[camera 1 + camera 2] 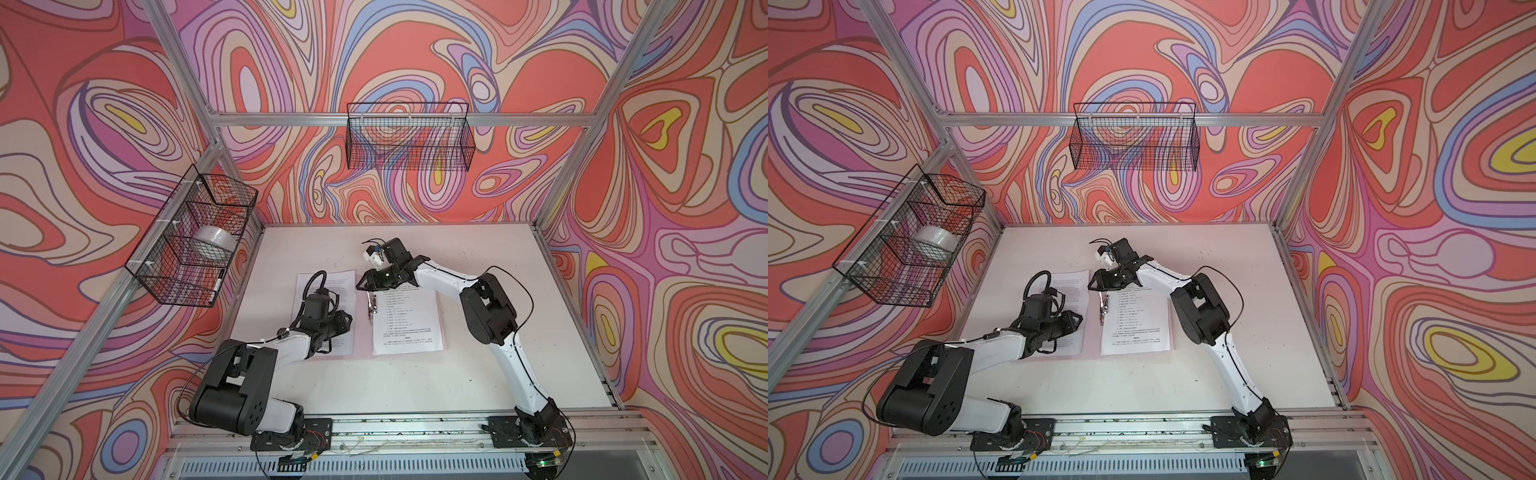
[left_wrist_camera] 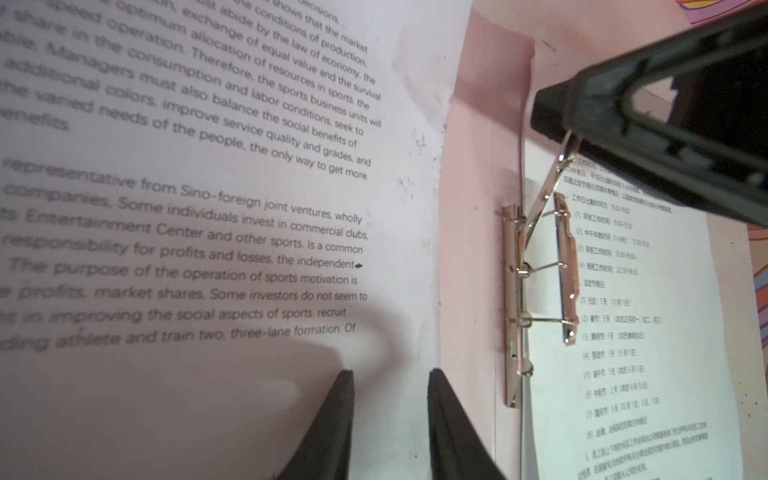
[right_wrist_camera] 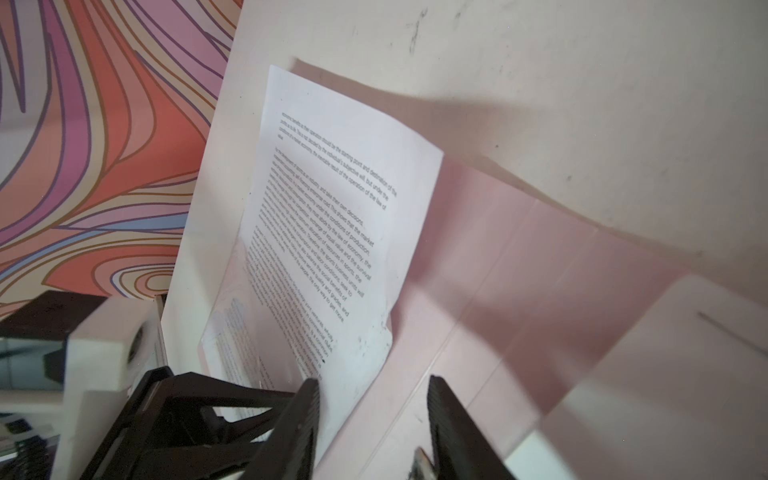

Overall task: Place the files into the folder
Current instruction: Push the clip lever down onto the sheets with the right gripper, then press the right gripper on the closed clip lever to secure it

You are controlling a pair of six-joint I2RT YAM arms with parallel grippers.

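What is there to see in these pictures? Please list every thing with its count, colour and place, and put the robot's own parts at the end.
table: one, white, between patterned walls
folder: one, pale pink, lying open on the table
metal clip: one, silver, at the folder's spine, lever raised
files: two, white with black print, on the open folder, one on either side of the clip
wire baskets: two, black, one on the back wall, one on the left-hand wall
white round thing: one, inside the left-hand basket
left gripper: black, jaws apart, over the English sheet's edge
right gripper: black, jaws apart, one finger at the clip's lever
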